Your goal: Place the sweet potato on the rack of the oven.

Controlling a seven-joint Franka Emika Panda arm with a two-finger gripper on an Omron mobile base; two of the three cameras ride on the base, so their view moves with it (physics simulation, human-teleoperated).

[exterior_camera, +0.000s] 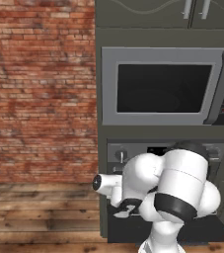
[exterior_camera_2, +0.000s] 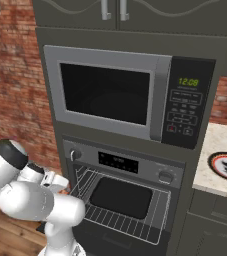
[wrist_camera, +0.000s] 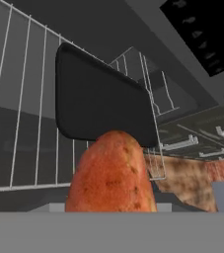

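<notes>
While the potato sits right at the hand camera, you can read the relation that matters: the rack lies straight ahead of the gripper, pulled out of the open oven, with a dark tray resting on its wires. The potato's long axis runs along the gripper's line of sight, one tapered end pointing toward the tray's near edge. It hangs above the front wires, not touching them as far as you can judge.

You cannot see the fingertips themselves; the potato covers them. Its place flush against the camera says the jaws are clamped on it, closed as tight as its girth lets them.

From the right base camera the arm reaches in low from the left side of the oven, and a sliver of orange shows by the wrist, just beside the rack's left front corner. The move ahead looks like a short push forward and down onto bare wires or the tray before you let go. Watch for rolling; that rounded body may turn between wires.
</notes>
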